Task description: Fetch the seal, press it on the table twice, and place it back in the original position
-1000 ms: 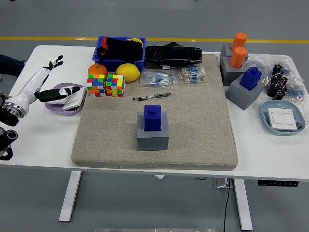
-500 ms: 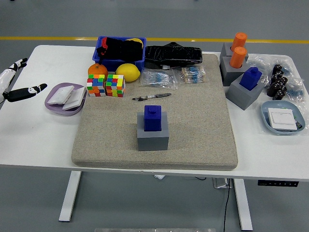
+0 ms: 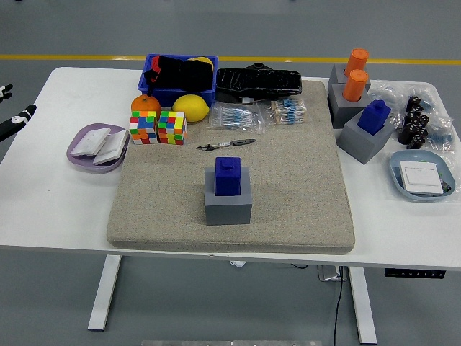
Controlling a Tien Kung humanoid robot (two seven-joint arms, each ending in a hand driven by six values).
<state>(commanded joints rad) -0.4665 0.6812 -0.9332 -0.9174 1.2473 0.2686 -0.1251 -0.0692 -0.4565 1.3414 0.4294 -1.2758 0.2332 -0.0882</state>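
Observation:
A blue seal [image 3: 227,175] stands upright in its grey block holder [image 3: 227,203] in the middle of the beige mat [image 3: 288,166]. My left hand [image 3: 10,112] shows only as two spread fingertips at the far left edge of the picture, well away from the seal and holding nothing. No right arm is visible. A second blue seal [image 3: 374,115] sits in another grey holder [image 3: 364,140] at the right edge of the mat.
Two colour cubes [image 3: 158,127], an orange, a lemon [image 3: 191,108], a blue bin [image 3: 180,78], a black bag, a pen [image 3: 226,145] and part packets lie at the back. A purple dish [image 3: 97,146] is at left. Orange seals [image 3: 354,74], black parts and a blue dish [image 3: 421,176] stand right.
My left arm has drawn back to the left, from over the purple dish to almost out of the picture. The seal and the other objects have not moved.

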